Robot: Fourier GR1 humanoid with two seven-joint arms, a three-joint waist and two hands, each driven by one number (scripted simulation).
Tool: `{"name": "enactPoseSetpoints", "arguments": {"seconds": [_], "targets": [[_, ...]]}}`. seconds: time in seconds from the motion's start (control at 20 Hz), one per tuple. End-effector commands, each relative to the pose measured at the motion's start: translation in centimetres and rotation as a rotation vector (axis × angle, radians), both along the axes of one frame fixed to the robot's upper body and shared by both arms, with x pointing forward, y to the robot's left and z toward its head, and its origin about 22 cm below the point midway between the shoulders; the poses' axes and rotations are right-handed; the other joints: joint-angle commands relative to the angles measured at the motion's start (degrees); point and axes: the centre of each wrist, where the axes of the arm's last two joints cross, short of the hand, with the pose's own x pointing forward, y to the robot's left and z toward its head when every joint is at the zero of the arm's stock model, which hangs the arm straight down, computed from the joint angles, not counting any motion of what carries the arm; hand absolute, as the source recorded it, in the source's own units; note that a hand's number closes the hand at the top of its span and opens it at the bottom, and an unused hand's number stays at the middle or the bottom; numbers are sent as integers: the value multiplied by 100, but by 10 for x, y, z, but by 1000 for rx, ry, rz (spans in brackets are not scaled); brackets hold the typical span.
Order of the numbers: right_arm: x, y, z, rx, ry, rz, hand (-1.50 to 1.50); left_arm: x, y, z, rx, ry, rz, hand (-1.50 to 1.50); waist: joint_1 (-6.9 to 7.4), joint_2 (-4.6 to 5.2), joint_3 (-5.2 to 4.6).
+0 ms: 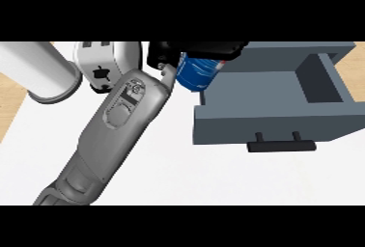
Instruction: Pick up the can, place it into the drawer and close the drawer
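Head view: the largest area is taken up by the white counter (214,178), with a wood-coloured strip seen along its left edge. Across it, a grey forearm (114,135) is stretched from the lower left corner up towards the top middle, and it appears large in the view. To its right, a grey-blue drawer (274,123) is seen pulled open, its front panel turned towards the lower edge and its hollow inside exposed behind that panel. The shaded inner face of the right side wall is visible at the drawer's right.

At the upper left, a white cylinder (35,67) with a grey end is laid on the counter, well apart from the drawer. Just beside it, partly hidden by the forearm, a white object (107,60) with a small black mark is found; what it is cannot be told.

At the top middle, the left hand (206,49) is shown in black, its fingers curled round the top of the can (196,72). The blue can is held slightly tilted at the drawer's rear left corner, overlapping the left wall. Whether it is over the hollow or just outside it cannot be told. A black handle (280,146) is fixed on two short posts to the drawer's front. The right hand is not shown.
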Motion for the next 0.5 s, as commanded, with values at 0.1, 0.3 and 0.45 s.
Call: {"name": "enactPoseSetpoints", "arguments": {"seconds": [0.1, 0.3, 0.45], "targets": [[-1, 7, -1, -2, 10, 11, -150, 8, -37, 30, 21, 4, 12, 150, -83, 14, 1], [6, 9, -5, 17, 13, 8, -150, 12, -46, 40, 49, 30, 7, 150, -33, 6, 1], [10, 11, -4, -6, 22, 9, -150, 22, -49, 26, 58, 33, 16, 150, -106, 32, 3]]}}
